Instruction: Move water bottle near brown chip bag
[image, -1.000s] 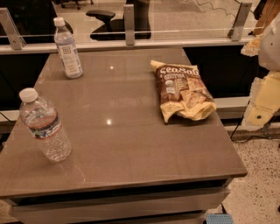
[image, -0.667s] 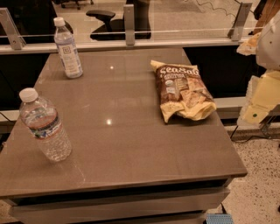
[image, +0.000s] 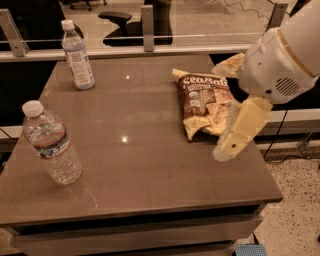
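Water bottle (image: 51, 147) stands upright at the near left of the table (image: 150, 170), well apart from the brown chip bag (image: 202, 100) lying flat toward the right. The gripper (image: 221, 112) hangs by the bag's right edge, pale fingers spread wide, holding nothing. A slimmer bottle (image: 77, 55) stands at the far left corner.

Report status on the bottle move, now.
Gripper open, empty, over the chip bag's right edge. Water bottle upright at table's front left, untouched. Slim bottle back left, off the direct path.
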